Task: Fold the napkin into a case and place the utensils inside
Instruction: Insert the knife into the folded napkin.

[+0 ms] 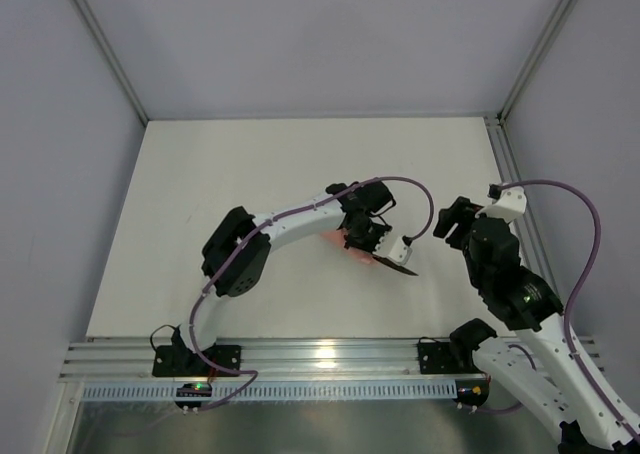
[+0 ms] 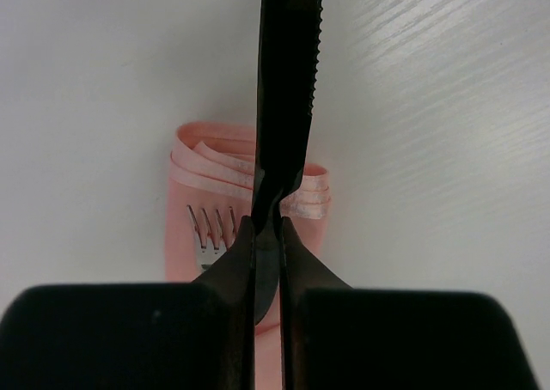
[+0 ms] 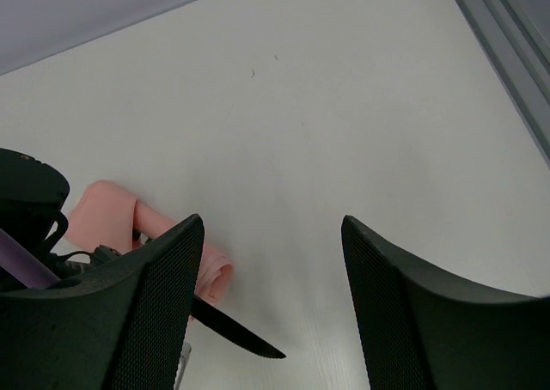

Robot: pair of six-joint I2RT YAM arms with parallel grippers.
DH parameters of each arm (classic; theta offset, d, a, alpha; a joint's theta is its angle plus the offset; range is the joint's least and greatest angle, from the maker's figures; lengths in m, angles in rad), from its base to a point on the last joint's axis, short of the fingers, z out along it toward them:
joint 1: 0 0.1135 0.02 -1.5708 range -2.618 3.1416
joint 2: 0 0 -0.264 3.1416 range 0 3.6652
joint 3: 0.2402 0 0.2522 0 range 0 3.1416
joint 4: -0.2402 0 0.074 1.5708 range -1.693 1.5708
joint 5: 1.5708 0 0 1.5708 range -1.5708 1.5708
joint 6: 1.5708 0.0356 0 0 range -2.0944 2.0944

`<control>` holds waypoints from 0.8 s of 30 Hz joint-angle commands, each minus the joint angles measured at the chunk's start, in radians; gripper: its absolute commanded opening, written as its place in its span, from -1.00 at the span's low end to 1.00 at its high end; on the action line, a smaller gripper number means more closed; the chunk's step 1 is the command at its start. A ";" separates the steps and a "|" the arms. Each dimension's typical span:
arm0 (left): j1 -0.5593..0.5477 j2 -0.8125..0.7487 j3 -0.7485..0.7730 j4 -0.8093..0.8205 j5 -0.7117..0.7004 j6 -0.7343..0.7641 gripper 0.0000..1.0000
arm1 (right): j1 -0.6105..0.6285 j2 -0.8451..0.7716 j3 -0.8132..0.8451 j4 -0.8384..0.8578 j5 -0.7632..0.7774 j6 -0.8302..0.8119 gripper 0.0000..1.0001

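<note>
Clearly, the left fingers (image 2: 228,265) were clamped on the black knife (image 2: 288,81), its serrated blade reaching out past the folded pink case (image 2: 193,171) lying on the bench (image 3: 344,106). The fork (image 2: 210,231) showed its tines against the cloth. The right fingers (image 3: 163,278) stood wide open, holding nothing.

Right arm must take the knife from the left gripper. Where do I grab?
Probably the knife's free blade end, approached from the right with the open right gripper: it juts past the left gripper, whose fingers are shut on the other end above the case.
</note>
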 commanded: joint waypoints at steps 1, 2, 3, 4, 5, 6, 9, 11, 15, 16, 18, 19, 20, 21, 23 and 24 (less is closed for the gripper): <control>0.013 0.002 0.013 -0.031 0.024 0.052 -1.00 | -0.001 0.000 -0.014 0.004 -0.014 0.020 0.38; 0.015 -0.005 0.002 -0.033 0.015 0.056 -1.00 | -0.003 0.001 -0.018 0.009 -0.022 0.021 0.38; 0.016 -0.009 -0.010 -0.022 0.007 0.062 -1.00 | -0.001 0.000 -0.021 0.013 -0.026 0.027 0.38; 0.016 -0.014 -0.034 -0.018 0.004 0.065 -1.00 | -0.003 0.000 -0.027 0.019 -0.029 0.027 0.38; 0.018 -0.018 -0.041 -0.016 -0.001 0.070 -1.00 | -0.001 0.004 -0.030 0.024 -0.032 0.029 0.38; 0.024 -0.018 -0.045 -0.010 -0.002 0.071 -1.00 | -0.001 0.006 -0.031 0.033 -0.042 0.029 0.38; 0.041 -0.009 -0.041 -0.002 -0.020 0.076 -1.00 | -0.001 0.017 -0.033 0.045 -0.063 0.031 0.38; 0.059 -0.006 -0.029 -0.005 -0.037 0.091 -1.00 | -0.003 0.024 -0.031 0.044 -0.066 0.031 0.38; 0.081 -0.006 -0.036 -0.011 -0.070 0.122 -1.00 | -0.003 0.041 -0.037 0.039 -0.081 0.034 0.38; 0.085 -0.008 -0.036 -0.014 -0.074 0.127 -1.00 | -0.003 0.044 -0.042 0.041 -0.092 0.035 0.38; 0.087 -0.009 -0.048 -0.016 -0.086 0.140 -1.00 | -0.001 0.053 -0.047 0.041 -0.108 0.041 0.38; 0.088 -0.012 -0.056 -0.013 -0.102 0.148 -1.00 | -0.003 0.064 -0.053 0.039 -0.118 0.041 0.38; 0.090 -0.012 -0.062 -0.007 -0.111 0.157 -1.00 | -0.001 0.073 -0.056 0.039 -0.146 0.047 0.38; 0.093 -0.011 -0.064 -0.005 -0.113 0.163 -1.00 | -0.003 0.082 -0.059 0.035 -0.161 0.050 0.38; 0.102 -0.005 -0.064 0.001 -0.128 0.177 -1.00 | -0.001 0.116 -0.065 0.010 -0.199 0.066 0.38; 0.105 -0.003 -0.065 0.001 -0.137 0.188 -1.00 | -0.003 0.128 -0.067 -0.003 -0.207 0.073 0.38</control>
